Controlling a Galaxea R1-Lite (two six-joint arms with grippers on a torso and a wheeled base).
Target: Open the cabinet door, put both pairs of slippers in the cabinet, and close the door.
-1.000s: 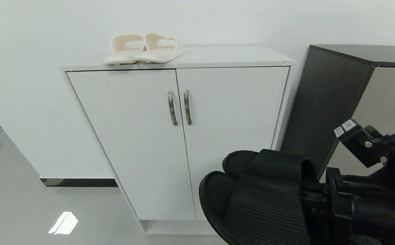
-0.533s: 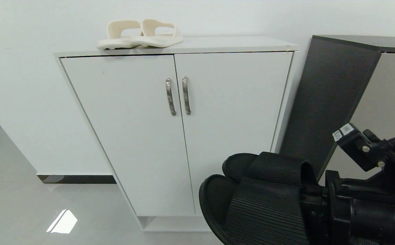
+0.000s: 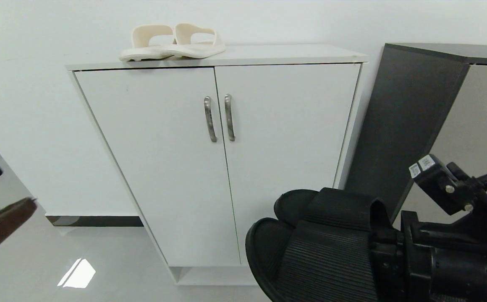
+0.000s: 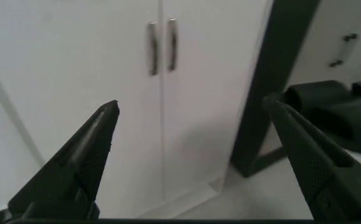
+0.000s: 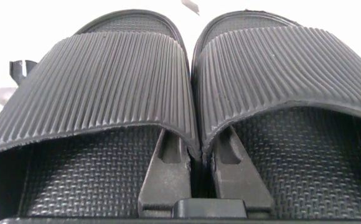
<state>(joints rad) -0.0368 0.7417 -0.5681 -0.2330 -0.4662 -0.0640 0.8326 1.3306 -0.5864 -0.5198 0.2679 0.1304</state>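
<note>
Right now my right pincer (image 5: 197,168) is clamped on a pair of black ribbed rubber slippers (image 3: 327,247). Its two fingers (image 5: 166,171) squeeze the slippers' inner sides together between the straps, so the two lie side by side, soles level. I hold them low, in front of the lower right part of the white two-door cabinet (image 3: 163,167), near it but not touching it.

Both cabinet doors are shut. Two brushed metal bar handles (image 3: 210,119) stand upright just beside each other at the seam where the doors meet. On the cabinet's flat top, toward its left end, lies a pair of cream slippers (image 3: 172,44), side by side and touching, their front edges reaching the top's front rim.

My left pincer (image 4: 193,104) hangs off to the left of the cabinet, well apart from it, with its fingers spread wide and nothing between them. Its wrist view looks at the door handles through that gap.

Just to the right of the white cabinet stands a dark grey cabinet (image 3: 399,126). Below is a glossy grey floor (image 3: 37,260).
</note>
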